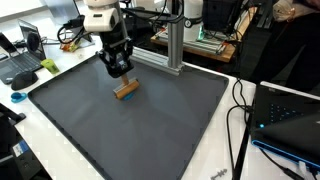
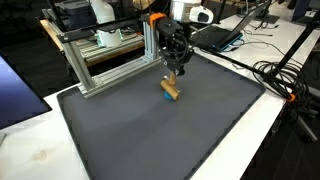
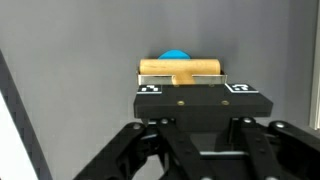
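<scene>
Wooden block: a small tan wooden T-shaped block [image 1: 126, 90] with a blue rounded piece [image 3: 175, 56] behind it is held in the gripper over the dark grey mat [image 1: 150, 130], toward the mat's far edge in both exterior views.
Gripper: the black Robotiq gripper [image 1: 119, 70] hangs directly over the block [image 2: 171, 88]; in the wrist view its fingers clench on the block's stem [image 3: 183, 78].
Worktop: a white worktop [image 2: 30, 150] carries the mat.
Surroundings: an aluminium frame [image 2: 105, 60] stands behind the mat; a laptop [image 1: 22, 62] sits off to one side.
</scene>
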